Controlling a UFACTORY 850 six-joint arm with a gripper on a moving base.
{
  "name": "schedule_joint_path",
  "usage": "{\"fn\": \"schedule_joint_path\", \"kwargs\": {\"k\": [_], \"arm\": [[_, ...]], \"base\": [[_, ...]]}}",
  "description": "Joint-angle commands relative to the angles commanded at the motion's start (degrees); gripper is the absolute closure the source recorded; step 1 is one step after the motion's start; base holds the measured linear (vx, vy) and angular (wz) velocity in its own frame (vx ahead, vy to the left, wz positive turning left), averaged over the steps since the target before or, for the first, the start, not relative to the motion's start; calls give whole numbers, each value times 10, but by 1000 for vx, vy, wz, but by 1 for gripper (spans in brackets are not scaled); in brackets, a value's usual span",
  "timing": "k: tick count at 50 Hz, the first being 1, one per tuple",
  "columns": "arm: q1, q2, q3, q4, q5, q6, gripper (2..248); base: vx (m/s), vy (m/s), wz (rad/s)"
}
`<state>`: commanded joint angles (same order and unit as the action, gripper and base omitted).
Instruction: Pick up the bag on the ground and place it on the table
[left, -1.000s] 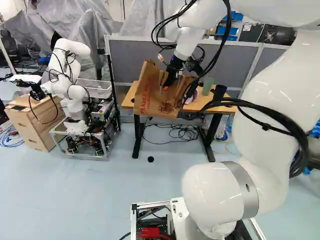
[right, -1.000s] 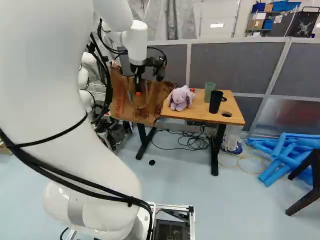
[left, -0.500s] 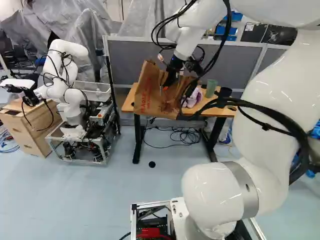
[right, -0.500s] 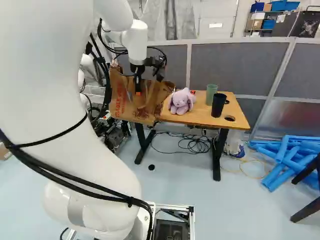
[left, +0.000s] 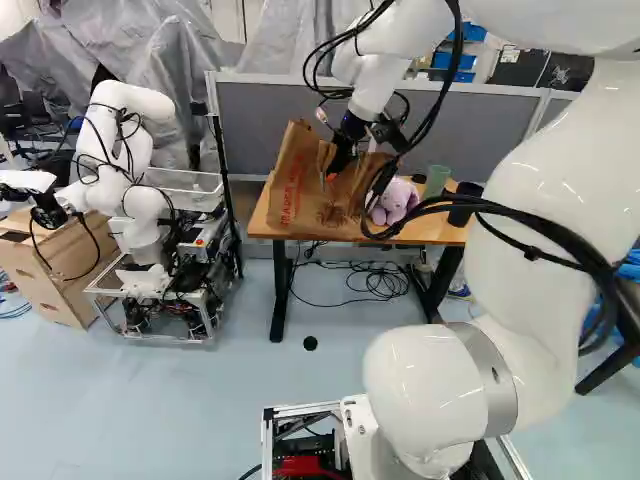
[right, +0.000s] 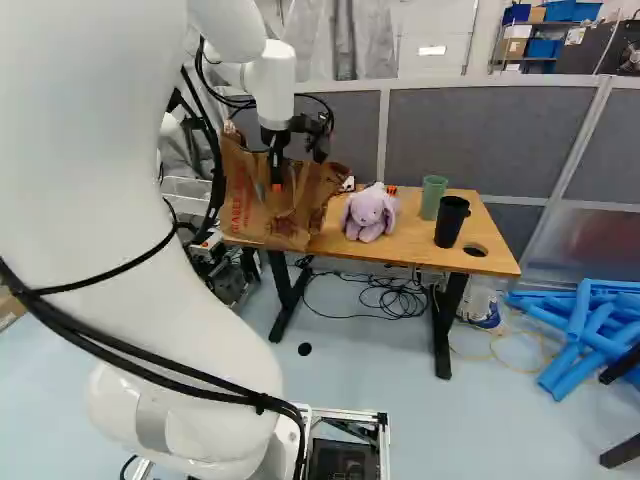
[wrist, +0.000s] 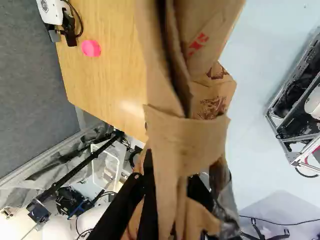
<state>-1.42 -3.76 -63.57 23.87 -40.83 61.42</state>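
- Closed on the folded upper part of the brown paper bag (right: 255, 215), with paper pinched between both fingers of the gripper (right: 277, 187).
- Hanging mouth upward from there and tilted a little, at the near left part of the wooden table (right: 410, 248); seen in the wrist view with tabletop along one side and floor along the other, so at the front edge. Cannot tell about contact between bag bottom and wood.
- In the wrist view, beside the bag on the tabletop, a pink disc (wrist: 91, 48).
- Just right of the bag in the right base view, sitting upright, a lavender plush bunny (right: 369, 214); partly overlapped by the bag in the left base view. Cannot tell whether touching.
- Between bunny and front edge, a strip of bare wood.
- Farther right, upright and near each other, a green cup (right: 433, 198) and a black mug (right: 452, 222), then a round hole (right: 475, 250) near the right edge.
- Close behind the table's back edge, a grey partition (right: 470, 130).
- Under the tabletop, between black legs, a tangle of cables (right: 388, 300).
- Ahead of the base, pale floor (right: 350, 385) reaching to the table, with a small black disc (right: 305, 349) on it.
- Well apart on the floor at the right, blue foam tubes (right: 590, 340); left of the table, another robot (left: 130, 150) on a wheeled frame.
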Motion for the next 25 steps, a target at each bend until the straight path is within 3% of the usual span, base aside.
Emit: {"fn": "schedule_joint_path", "kwargs": {"k": [25], "arm": [[0,0,0,0,0,0,229]], "base": [[139,2,-5]]}}
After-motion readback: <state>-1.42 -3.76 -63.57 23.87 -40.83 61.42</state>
